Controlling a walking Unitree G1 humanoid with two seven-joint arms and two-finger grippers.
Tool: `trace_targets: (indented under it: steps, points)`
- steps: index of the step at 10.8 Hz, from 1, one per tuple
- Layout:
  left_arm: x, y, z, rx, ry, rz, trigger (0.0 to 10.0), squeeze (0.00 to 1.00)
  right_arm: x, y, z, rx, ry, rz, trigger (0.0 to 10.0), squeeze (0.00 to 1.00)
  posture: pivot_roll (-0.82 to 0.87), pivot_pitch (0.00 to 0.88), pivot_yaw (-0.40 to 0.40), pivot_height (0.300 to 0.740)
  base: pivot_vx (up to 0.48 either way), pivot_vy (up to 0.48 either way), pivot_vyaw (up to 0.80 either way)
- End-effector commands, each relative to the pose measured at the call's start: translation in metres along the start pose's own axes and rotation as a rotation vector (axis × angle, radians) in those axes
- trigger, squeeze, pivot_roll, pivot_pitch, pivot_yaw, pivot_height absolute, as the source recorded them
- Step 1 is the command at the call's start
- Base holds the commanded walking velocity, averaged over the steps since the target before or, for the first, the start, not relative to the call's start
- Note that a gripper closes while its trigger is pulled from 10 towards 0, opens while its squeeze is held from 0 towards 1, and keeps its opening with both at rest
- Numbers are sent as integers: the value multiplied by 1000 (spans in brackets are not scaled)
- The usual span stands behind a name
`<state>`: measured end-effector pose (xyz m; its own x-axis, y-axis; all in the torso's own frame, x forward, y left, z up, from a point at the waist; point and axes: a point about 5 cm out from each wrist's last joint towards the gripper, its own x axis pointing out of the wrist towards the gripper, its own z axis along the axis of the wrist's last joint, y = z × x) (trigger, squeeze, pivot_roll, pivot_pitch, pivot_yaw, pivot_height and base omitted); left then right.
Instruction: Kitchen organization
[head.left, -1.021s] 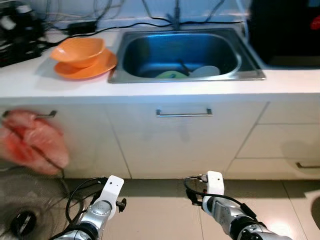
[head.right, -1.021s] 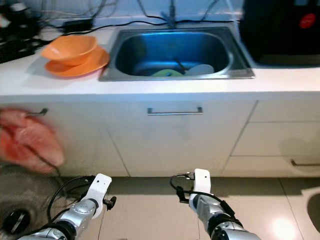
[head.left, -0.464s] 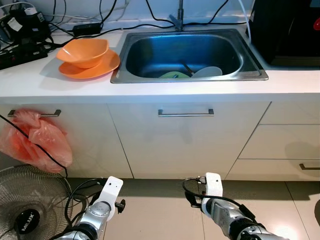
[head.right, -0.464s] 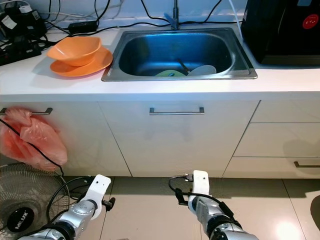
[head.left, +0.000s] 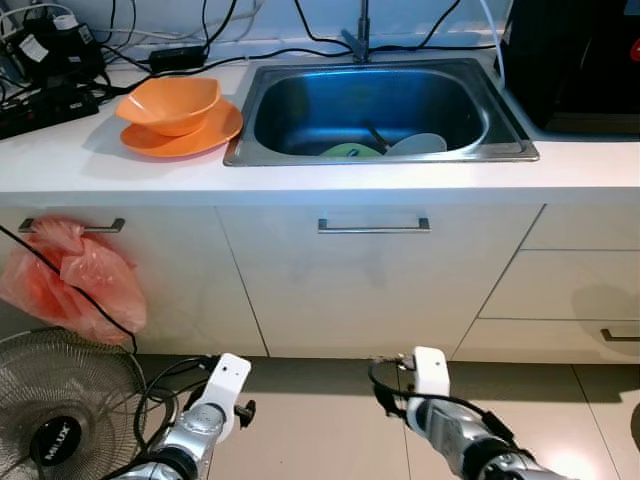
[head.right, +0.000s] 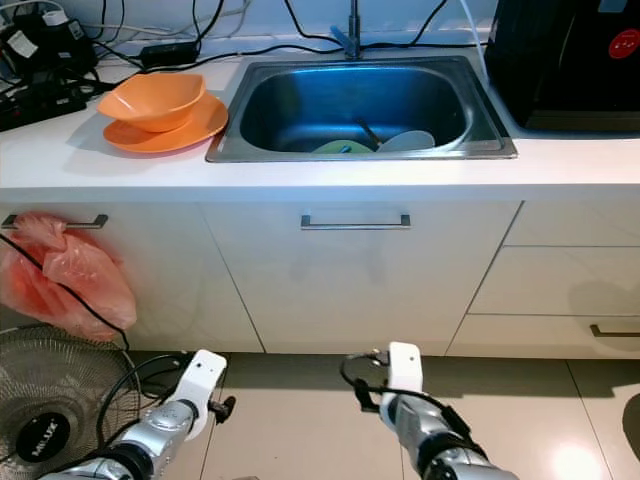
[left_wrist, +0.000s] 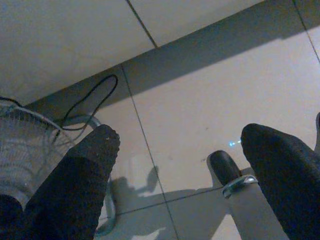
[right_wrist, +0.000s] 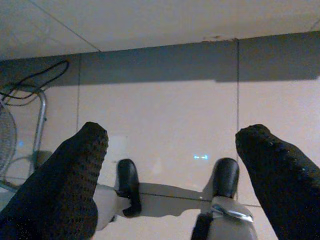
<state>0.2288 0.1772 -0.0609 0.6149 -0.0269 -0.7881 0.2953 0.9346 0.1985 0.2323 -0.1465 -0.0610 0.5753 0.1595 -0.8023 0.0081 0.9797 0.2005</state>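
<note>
Now both arms hang about as low as before, sink (head.left: 262, 120) unchanged.

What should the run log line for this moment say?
left gripper: open, low, idle | right gripper: open, low, idle | orange bowl: on orange plate | sink: holds dishes

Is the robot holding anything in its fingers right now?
No, nothing is held. The left gripper and the right gripper both hang low over the floor with their fingers spread wide apart and nothing between them.
</note>
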Motion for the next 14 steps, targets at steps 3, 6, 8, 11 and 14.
trace_targets:
  steps: [3, 6, 8, 11, 14]
  points:
    - [1, -11, 7, 30, -26, -30, 10000, 0, -3, -14, -8, -32, 17, -40, 10000, 0, 32, 0, 79, 740, 0, 0, 0]
    - [2, -18, 7, -22, -23, -45, 10000, 0, -7, -25, -18, -61, 43, -60, 10000, 0, 18, 0, 62, 740, 0, 0, 0]
    - [2, -17, 8, -31, -26, -38, 10000, 0, -6, -24, -15, -65, 39, -56, 10000, 0, 26, 0, 63, 740, 0, 0, 0]
    - [2, -12, 7, -16, -22, -23, 10000, 0, -4, -17, -9, -68, 29, -40, 10000, 0, 45, 0, 72, 740, 0, 0, 0]
    - [1, -7, 5, -4, -13, -12, 10000, 0, -3, -11, -8, -64, 27, -21, 10000, 0, 53, 0, 79, 740, 0, 0, 0]
